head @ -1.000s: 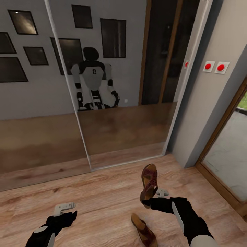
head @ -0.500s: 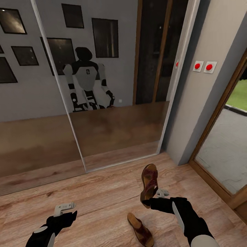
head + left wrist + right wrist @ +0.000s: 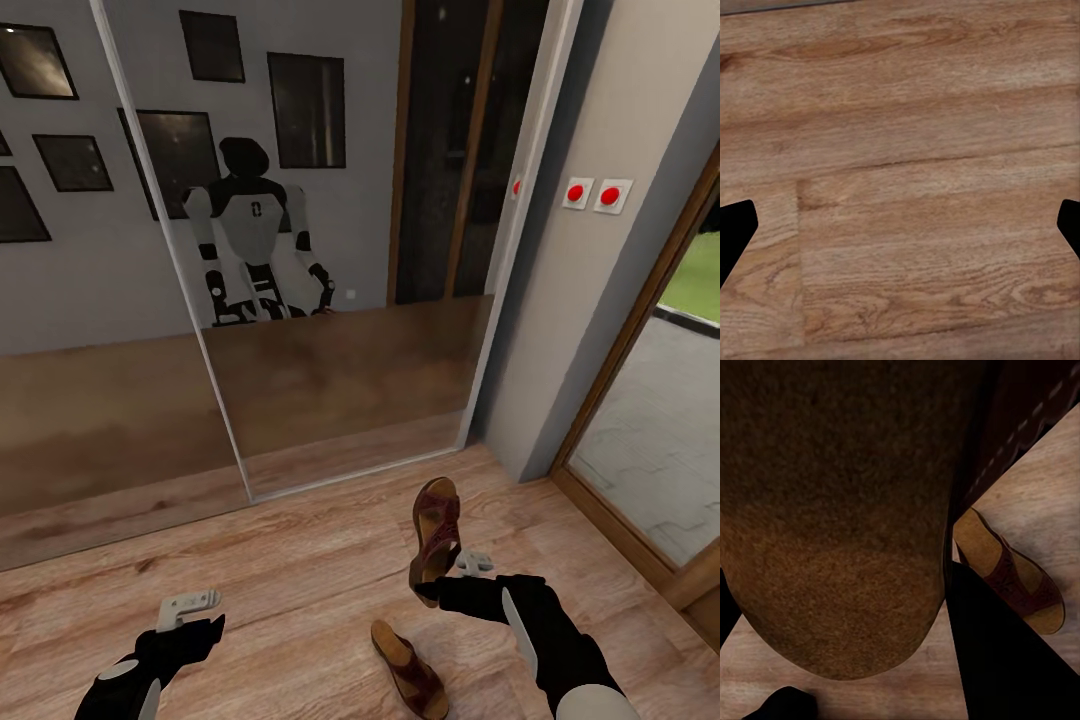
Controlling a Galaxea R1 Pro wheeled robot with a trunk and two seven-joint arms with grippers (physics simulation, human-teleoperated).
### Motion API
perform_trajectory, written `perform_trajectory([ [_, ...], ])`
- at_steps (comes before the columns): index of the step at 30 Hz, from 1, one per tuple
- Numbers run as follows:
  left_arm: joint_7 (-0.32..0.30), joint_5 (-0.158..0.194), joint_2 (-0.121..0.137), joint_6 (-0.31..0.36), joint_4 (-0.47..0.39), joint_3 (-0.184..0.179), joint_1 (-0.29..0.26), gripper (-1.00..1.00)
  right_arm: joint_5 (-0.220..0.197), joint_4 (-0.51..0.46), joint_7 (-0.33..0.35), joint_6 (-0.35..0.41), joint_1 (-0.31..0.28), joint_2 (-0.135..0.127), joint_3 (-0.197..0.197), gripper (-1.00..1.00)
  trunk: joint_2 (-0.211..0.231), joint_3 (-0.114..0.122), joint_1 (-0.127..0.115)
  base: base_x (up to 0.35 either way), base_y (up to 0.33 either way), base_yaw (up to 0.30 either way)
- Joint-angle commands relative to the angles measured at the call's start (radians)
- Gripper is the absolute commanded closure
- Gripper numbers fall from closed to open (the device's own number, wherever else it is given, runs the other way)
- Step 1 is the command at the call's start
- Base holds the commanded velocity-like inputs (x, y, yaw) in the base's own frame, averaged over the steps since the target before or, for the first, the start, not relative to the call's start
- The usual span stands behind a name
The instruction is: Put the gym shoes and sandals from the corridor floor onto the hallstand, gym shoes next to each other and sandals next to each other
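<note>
Right gripper (image 3: 450, 578) clenched on one brown sandal (image 3: 437, 538), lifted off the corridor floor (image 3: 300, 580) for carrying, its mate (image 3: 408, 668) lying on the planks just beside, while the left gripper (image 3: 188, 606) hangs released, free for that one.

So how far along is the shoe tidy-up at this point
Early on, it seems. Nothing looks placed yet. In hand: the right gripper is shut on one sandal, held above the corridor floor. Left to do: the second sandal lies on the planks below it, and the left gripper is open and empty, jaws apart over bare wood in the left wrist view. No gym shoes or rack are visible here.
</note>
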Motion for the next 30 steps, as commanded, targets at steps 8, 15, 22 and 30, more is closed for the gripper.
perform_trajectory([
  [8, 0.0, 0.001, 0.0, 0.0, 0.0, 0.0, 0.0, -1.0, -0.002, 0.0, -0.002, 0.001, 0.0, 0.0, 0.001, 1.0, 0.0, 0.0, 0.0, 0.0, 0.0, 0.0],
  [15, 0.0, 0.001, 0.0, 0.0, 0.001, 0.0, 0.0, -1.0, -0.003, 0.0, -0.003, 0.001, 0.0, 0.0, 0.001, 1.0, 0.0, 0.0, 0.0, 0.0, 0.005, 0.0],
  [22, 0.0, 0.001, 0.0, 0.0, 0.001, 0.0, 0.0, -1.0, -0.003, 0.0, -0.003, 0.001, 0.0, 0.0, 0.001, 1.0, 0.0, 0.0, 0.0, 0.0, 0.165, -0.1],
  [30, 0.0, 0.001, 0.0, 0.0, 0.001, -0.001, 0.0, -1.0, -0.003, 0.0, -0.003, 0.001, 0.0, 0.0, 0.001, 1.0, 0.0, 0.0, 0.0, 0.0, 0.123, -0.264],
])
